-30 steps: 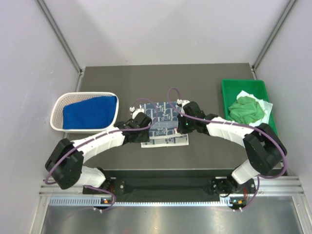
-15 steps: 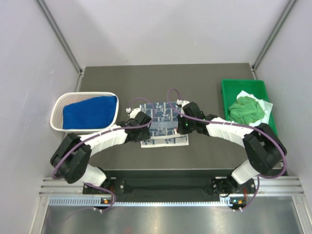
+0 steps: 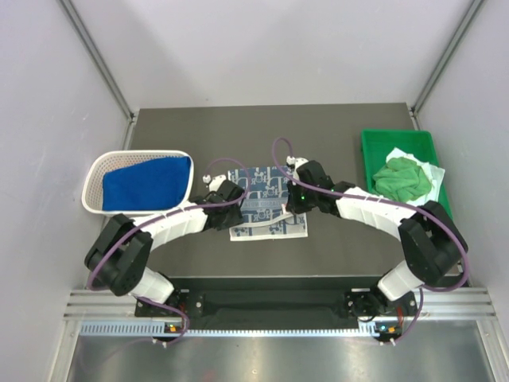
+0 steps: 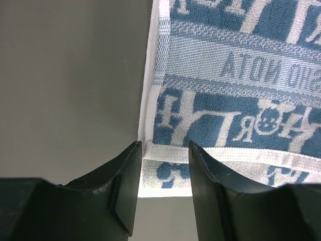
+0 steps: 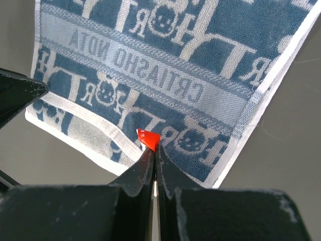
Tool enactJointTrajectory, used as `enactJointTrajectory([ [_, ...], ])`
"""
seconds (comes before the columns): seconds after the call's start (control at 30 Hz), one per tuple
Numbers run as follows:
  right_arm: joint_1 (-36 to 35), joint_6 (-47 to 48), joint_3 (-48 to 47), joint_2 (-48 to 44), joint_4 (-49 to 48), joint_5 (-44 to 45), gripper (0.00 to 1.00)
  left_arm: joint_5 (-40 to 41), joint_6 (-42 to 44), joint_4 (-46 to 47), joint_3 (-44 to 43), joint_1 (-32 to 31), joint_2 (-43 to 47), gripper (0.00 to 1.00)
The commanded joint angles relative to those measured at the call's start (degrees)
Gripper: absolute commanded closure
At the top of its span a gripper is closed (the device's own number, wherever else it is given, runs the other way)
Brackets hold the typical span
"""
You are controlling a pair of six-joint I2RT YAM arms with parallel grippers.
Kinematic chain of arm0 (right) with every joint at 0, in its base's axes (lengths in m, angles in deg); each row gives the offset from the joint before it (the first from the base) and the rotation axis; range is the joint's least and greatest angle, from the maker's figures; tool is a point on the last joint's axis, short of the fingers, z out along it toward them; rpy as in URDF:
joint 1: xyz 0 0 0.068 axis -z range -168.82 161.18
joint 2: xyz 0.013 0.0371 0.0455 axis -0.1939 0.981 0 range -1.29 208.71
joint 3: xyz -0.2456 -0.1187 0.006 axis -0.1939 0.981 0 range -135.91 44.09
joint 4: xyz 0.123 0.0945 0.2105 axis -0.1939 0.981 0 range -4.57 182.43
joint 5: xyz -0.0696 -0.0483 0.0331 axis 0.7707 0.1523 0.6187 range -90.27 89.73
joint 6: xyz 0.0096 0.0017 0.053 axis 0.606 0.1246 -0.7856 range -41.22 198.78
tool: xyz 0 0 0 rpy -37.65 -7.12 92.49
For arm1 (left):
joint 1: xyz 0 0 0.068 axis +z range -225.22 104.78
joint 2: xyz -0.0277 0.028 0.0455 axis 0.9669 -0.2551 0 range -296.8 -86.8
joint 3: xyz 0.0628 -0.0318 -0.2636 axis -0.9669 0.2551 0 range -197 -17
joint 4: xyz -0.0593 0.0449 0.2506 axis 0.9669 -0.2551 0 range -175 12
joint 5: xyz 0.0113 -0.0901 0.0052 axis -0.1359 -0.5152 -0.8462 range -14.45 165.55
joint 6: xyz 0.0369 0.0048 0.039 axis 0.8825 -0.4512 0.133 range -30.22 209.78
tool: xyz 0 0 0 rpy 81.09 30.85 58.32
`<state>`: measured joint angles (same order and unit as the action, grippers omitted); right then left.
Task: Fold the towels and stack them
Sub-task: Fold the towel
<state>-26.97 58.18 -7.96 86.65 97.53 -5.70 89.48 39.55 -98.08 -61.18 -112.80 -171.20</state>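
Dark table point(image 3: 342, 143), centre of top view: printed towel point(image 3: 266, 185) lying part folded. I read left end effector point(image 4: 164, 148) narrowly parted, straddling towel's left hem corner, cloth running up and right of frame. Right end effector point(image 5: 153, 150) pinched shut on opposite hem beside red tag point(image 5: 148, 136). Both arms equally near.

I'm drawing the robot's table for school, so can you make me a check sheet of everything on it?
Surface: dark table.
Job's things: printed towel partly folded mid-table; blue towel in white basket; green towel on white cloth in green tray.
Clutter: nothing seen.
Pincers: left pincer open astride the printed towel's corner; right pincer shut on its hem by a red tag.
Cables: purple cables loop over both arms.
Surroundings: pale walls, metal rail.
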Motion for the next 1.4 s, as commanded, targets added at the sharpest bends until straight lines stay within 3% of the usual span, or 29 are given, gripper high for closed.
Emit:
enactJointTrajectory([
  [0.0,-1.14,0.74,-3.32,-1.28,0.12,0.51,1.0,-0.22,0.32,2.5,0.41,0.58,-0.06,0.52],
  [0.57,-1.14,0.65,-4.9,-1.28,0.82,1.04,1.0,-2.86,0.93,3.9,1.03,1.2,0.03,0.57],
  [0.67,-1.14,0.56,-4.55,-1.19,0.73,0.95,1.0,-2.77,1.11,3.64,1.03,1.28,0.11,0.62],
  [1.07,-1.14,0.56,-3.76,-1.81,0.65,0.95,1.0,-1.63,2.95,2.5,0.24,1.28,0.9,1.0],
  [1.37,-1.14,0.74,-2.62,-3.12,1.0,1.56,1.0,-2.51,5.67,-1.72,-2.13,1.2,4.68,1.0],
])
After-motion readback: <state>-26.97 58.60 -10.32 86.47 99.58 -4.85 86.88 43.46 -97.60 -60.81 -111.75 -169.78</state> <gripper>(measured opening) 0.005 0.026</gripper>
